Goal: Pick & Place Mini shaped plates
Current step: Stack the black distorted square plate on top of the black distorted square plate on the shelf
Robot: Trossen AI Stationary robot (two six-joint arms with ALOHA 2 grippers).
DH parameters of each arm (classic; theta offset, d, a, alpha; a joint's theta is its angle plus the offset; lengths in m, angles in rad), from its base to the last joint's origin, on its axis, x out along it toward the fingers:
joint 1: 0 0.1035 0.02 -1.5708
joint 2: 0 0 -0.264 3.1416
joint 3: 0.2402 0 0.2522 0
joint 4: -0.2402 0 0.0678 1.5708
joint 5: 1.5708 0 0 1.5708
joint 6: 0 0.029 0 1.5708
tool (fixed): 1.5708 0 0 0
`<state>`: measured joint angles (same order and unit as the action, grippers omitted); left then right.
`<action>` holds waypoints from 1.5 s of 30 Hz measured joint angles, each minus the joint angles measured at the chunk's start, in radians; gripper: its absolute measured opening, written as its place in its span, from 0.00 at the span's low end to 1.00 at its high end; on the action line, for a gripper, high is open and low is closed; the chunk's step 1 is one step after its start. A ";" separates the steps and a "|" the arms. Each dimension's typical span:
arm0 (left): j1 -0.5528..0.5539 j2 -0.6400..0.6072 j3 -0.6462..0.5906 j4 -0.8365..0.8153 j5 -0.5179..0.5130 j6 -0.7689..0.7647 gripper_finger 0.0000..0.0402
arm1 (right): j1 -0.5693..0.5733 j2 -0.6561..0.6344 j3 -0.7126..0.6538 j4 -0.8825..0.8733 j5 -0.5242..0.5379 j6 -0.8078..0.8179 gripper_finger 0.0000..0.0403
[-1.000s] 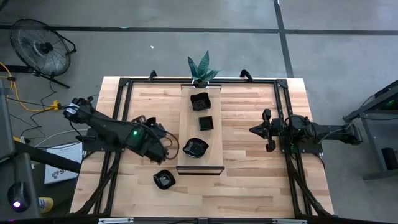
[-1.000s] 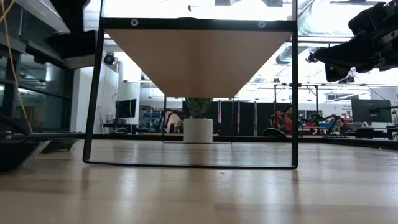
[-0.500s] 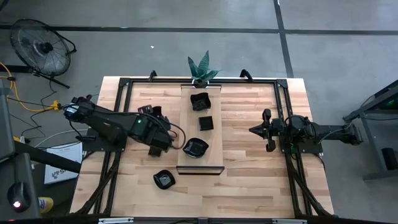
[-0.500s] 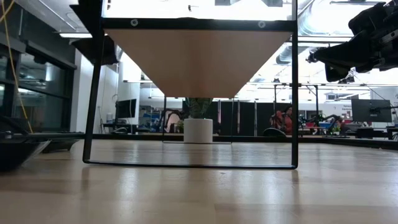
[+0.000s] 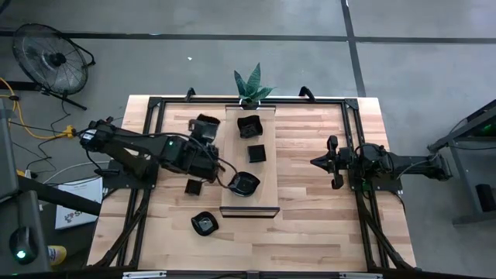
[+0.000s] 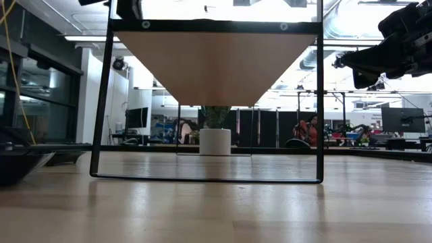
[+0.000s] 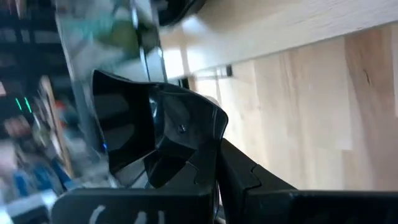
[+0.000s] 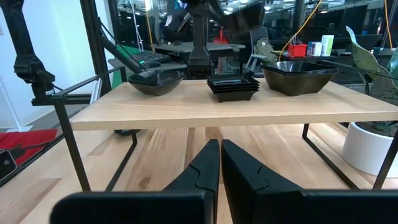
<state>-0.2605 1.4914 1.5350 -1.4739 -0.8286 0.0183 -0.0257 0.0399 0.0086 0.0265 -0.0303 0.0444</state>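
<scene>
My left gripper (image 5: 208, 139) is shut on a glossy black square-ish plate (image 5: 205, 125), held in the air left of the pale wooden board (image 5: 249, 203). That plate takes up part of the left wrist view (image 7: 134, 127). A small square plate (image 5: 194, 186) and a wavy-rimmed plate (image 5: 204, 223) lie flat on the table. Three more black plates sit on the board: (image 5: 249, 125), (image 5: 257, 153), (image 5: 244, 184). My right gripper (image 5: 319, 162) is shut and waits above the table's right half, touching nothing (image 8: 219, 158). My left gripper pinches the black plate by its raised rim (image 7: 186, 146) between the two fingers (image 7: 249, 177). The plate is lifted clear of the table and tilted, its hollow side (image 7: 121, 124) showing in the wrist view. The gripper body hides how far back the rim reaches.
The board is a raised shelf on a thin black frame (image 6: 102, 101) across the table's middle. A potted plant (image 5: 253, 87) stands at the far edge behind it. There is bare wood between the board and my right arm (image 5: 298, 186). A fan (image 5: 48, 58) stands off the table.
My left gripper has moved from beside the board's near left end toward the table's far edge and upward, carrying the black plate clear of the table. The small square plate has stayed on the table where the gripper was.
</scene>
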 joint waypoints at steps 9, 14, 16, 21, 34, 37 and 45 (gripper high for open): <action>0.080 0.000 0.004 0.193 0.113 0.564 0.00 | 0.000 0.000 0.000 0.000 0.000 0.000 0.03; 0.129 -0.005 0.004 0.235 0.136 0.794 0.00 | 0.000 0.000 0.000 0.000 0.000 0.000 0.03; 0.150 -0.008 0.004 0.252 0.152 0.857 0.00 | 0.000 0.000 0.000 0.000 0.000 0.000 0.03; 0.209 -0.011 0.004 0.326 0.233 1.017 0.00 | 0.000 0.000 0.000 0.000 0.000 0.000 0.03; 0.440 -0.005 0.004 0.530 0.508 1.302 0.00 | 0.000 0.000 0.000 0.000 0.000 0.000 0.03; 0.474 0.008 0.003 0.557 0.562 1.348 0.00 | 0.000 0.000 0.000 0.000 0.000 0.000 0.03; 0.498 0.046 0.003 0.652 0.672 1.418 0.00 | 0.000 0.000 0.000 0.000 0.001 0.000 0.03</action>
<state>0.2375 1.5375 1.5383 -0.8217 -0.1570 1.4361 -0.0257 0.0402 0.0087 0.0265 -0.0297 0.0444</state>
